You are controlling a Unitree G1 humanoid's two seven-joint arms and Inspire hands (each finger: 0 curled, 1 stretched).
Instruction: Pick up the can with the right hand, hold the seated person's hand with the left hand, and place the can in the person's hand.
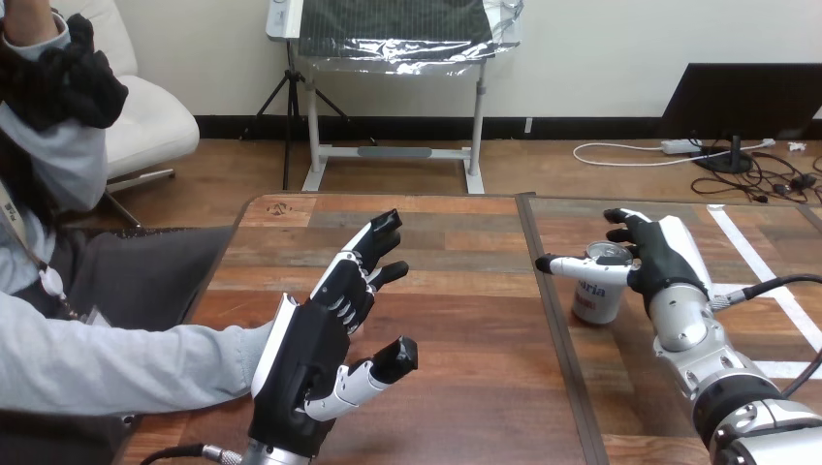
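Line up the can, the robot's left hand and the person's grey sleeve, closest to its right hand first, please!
1. The can, gripped by the right hand, at the view's right.
2. The left hand, left of the middle.
3. The grey sleeve, at the far left edge.

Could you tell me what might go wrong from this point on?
The right hand grips the can near its top rim, so the can may tilt or slip when lifted. The left hand is open at the end of the person's sleeve and curls round nothing, so the receiving hand may not be steadied for the handover.
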